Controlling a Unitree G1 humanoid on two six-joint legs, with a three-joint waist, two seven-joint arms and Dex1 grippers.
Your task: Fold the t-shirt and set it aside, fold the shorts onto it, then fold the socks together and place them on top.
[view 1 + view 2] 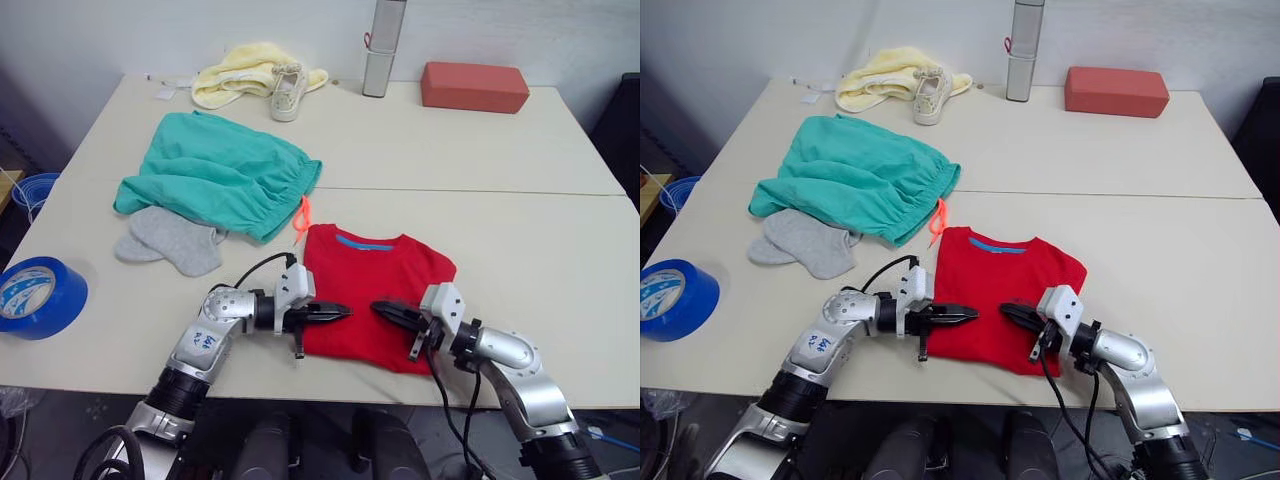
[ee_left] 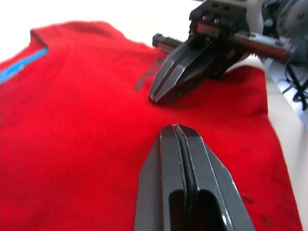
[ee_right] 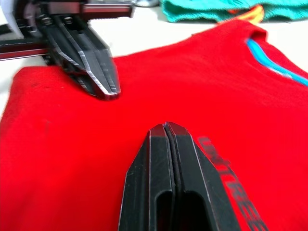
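The red t-shirt lies folded at the table's near edge under the left gripper and right gripper, both closed and empty, while teal shorts and grey socks wait unfolded beyond.

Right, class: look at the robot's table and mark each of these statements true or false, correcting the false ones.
1. Both grippers are over the t-shirt, fingers closed. True: the left gripper and the right gripper point at each other with fingers pressed together.
2. The shorts lie folded on the t-shirt. False: they lie bunched on the table beyond it, apart from it.
3. The socks lie beside the shorts, partly tucked under their near edge. True.
4. The shoe stands on the red-brown block. False: it rests on the pale yellow cloth.
5. A blue tape roll lies at the table's left edge. True.
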